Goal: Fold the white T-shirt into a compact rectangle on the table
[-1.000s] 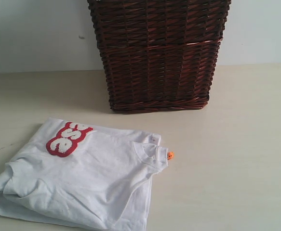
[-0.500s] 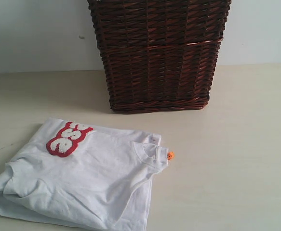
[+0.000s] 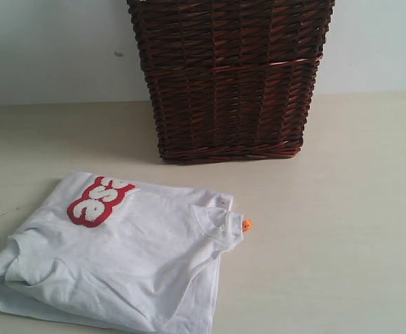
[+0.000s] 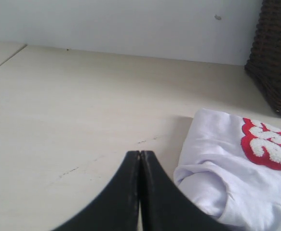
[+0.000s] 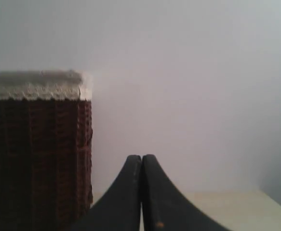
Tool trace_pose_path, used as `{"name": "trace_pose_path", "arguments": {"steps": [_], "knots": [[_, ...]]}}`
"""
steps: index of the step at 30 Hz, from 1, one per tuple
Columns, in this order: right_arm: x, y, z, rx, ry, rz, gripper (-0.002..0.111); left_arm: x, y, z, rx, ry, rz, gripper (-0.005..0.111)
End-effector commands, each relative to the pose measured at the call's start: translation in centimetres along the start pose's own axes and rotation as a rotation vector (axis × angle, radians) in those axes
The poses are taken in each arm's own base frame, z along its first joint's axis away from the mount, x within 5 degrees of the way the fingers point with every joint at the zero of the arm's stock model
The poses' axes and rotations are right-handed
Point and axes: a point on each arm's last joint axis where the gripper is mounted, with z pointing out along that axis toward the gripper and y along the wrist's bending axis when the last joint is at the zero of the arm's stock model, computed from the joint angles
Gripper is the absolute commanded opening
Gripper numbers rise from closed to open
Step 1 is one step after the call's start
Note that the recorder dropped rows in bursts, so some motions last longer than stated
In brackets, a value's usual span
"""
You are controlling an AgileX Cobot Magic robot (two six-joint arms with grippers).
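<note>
The white T-shirt (image 3: 119,257) lies folded into a rough rectangle on the table (image 3: 342,229) at the front left, red lettering at its far left corner and a small orange tag at the collar on the right. In the left wrist view the same white T-shirt (image 4: 236,168) lies just beside my left gripper (image 4: 140,153), which is shut and empty, apart from the cloth. My right gripper (image 5: 141,157) is shut with nothing in it, held up facing the wall. Neither gripper shows in the exterior view.
A tall dark wicker basket (image 3: 230,76) stands at the back centre against the pale wall, behind the shirt. The wicker basket (image 5: 34,159) with its grey lace-trimmed liner is well beyond the right gripper, off to the left in its view. Bare tabletop lies right of the shirt.
</note>
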Motion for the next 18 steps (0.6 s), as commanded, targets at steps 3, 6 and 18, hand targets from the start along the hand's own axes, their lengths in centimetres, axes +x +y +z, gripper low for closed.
{"name": "trace_pose_path", "arguments": {"steps": [3,6,18], "knots": [[2.3,-0.1,-0.3,0.005,0.245,-0.049,0.000,0.0,0.0,0.0,-0.002,-0.010,0.004,0.000],[2.9,-0.1,-0.5,0.006,0.310,-0.049,0.000,0.0,0.0,0.0,-0.002,-0.010,0.004,0.000],[3.6,0.2,-0.8,-0.063,0.391,-0.095,0.000,0.0,0.0,0.0,-0.002,-0.010,0.004,0.000]]}}
